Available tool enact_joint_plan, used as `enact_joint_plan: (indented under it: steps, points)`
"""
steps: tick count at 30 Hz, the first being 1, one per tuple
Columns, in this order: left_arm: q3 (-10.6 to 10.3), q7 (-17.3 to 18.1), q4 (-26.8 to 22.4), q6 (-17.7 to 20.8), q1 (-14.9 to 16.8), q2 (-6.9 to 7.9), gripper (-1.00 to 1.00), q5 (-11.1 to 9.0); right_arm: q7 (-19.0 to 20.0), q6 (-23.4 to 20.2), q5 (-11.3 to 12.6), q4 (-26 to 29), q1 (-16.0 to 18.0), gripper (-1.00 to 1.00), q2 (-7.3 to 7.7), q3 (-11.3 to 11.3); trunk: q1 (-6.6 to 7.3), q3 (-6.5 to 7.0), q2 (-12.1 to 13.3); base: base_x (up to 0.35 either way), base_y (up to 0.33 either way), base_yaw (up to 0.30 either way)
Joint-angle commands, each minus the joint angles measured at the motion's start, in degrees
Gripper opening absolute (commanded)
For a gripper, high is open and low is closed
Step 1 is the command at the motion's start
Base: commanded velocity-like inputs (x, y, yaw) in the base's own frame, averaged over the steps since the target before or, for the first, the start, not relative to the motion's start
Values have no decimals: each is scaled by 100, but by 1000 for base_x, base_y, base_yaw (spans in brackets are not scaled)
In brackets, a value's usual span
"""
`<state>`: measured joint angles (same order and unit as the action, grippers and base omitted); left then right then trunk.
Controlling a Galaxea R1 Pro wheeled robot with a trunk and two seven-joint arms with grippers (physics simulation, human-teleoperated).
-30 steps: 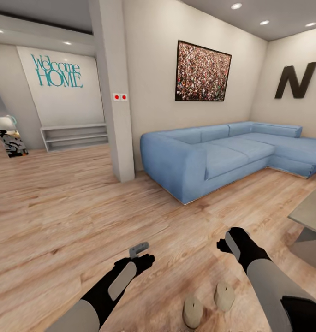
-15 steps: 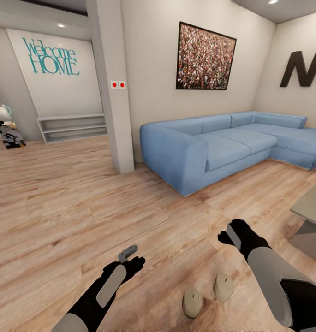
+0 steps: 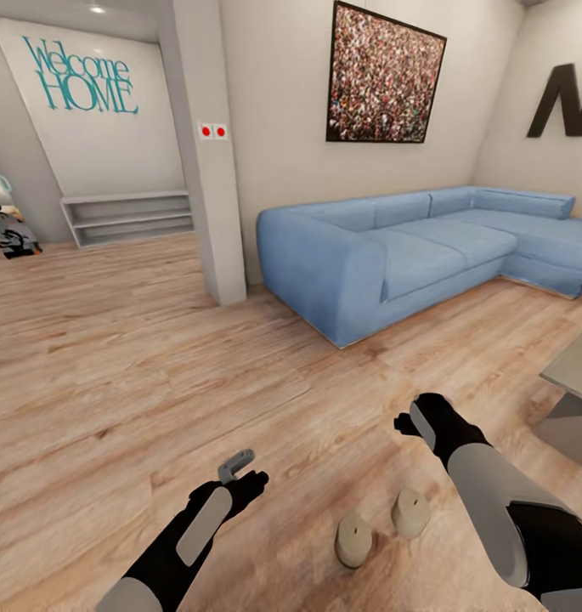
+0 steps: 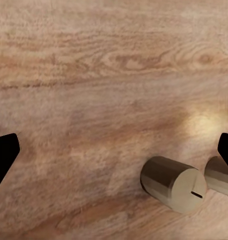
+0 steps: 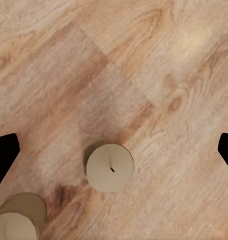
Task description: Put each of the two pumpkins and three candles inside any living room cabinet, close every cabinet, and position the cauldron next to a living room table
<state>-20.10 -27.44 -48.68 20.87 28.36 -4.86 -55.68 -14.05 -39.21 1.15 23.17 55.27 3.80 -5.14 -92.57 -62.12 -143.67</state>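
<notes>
Two beige candles stand upright on the wooden floor (image 3: 112, 357), close in front of the robot: the nearer candle (image 3: 353, 540) and the farther candle (image 3: 410, 512), just beside each other but not touching. They are not inside any container.

The only storage unit in sight is a low white shelf (image 3: 127, 217) against the far wall, under the "Welcome HOME" lettering (image 3: 80, 78); its compartments look empty, though they are too far away to be sure.

The left end effector (image 3: 236, 470) hangs over the floor, a little away from the nearer candle. In the left wrist view its dark fingertips (image 4: 4, 157) sit wide apart at the two edges, so it is released and holds nothing. The right end effector (image 3: 409, 422) is above the farther candle. The right wrist view looks straight down on that candle, whose wick is visible, and the fingertips (image 5: 3, 155) are also spread apart and hold nothing.

A blue corner sofa (image 3: 409, 255) stands along the wall under a framed picture (image 3: 384, 75). The grey surface (image 3: 575, 374) is cut off by the right edge of the head view, and so is the big dark letter (image 3: 567, 102) on the wall. A small black and white object (image 3: 8, 231) at the far left is hard to make out.
</notes>
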Motion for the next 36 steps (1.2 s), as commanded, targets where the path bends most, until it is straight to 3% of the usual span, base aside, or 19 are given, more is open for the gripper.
enact_joint_plan:
  steps: [1,9,12,16,29,33,34,36]
  points:
    - [-12,-47,-2,3,3,2,100,-44,-18,-19,11,9,4,100,-4,-17,-1,-28,-4,0,0,0]
    - [-12,-86,33,-21,3,-16,100,-25,36,154,24,8,2,100,-29,-14,-22,-205,-15,0,0,0]
    - [-12,-92,59,-108,3,-16,100,-22,253,203,12,-6,-6,100,-171,-6,-29,-272,-19,0,0,0]
    - [-11,-94,75,-173,3,-15,100,-24,309,213,4,-10,-16,100,-235,0,-40,-361,-24,0,0,0]
    - [-11,-95,60,-209,-8,5,100,-38,337,222,-12,-6,-16,100,-264,1,-73,-649,-42,0,0,0]
    - [-6,-110,-286,-180,-139,35,100,-33,326,237,-17,0,-22,100,-230,-4,-83,-737,-47,0,0,0]
    - [-6,-234,-1009,-88,-364,154,100,-23,325,242,-18,5,-14,100,-206,-10,-86,-759,-48,0,0,0]
    - [-14,-420,-1689,54,-576,278,100,-22,325,244,-18,8,-7,100,-193,-14,-91,-804,-51,0,0,0]
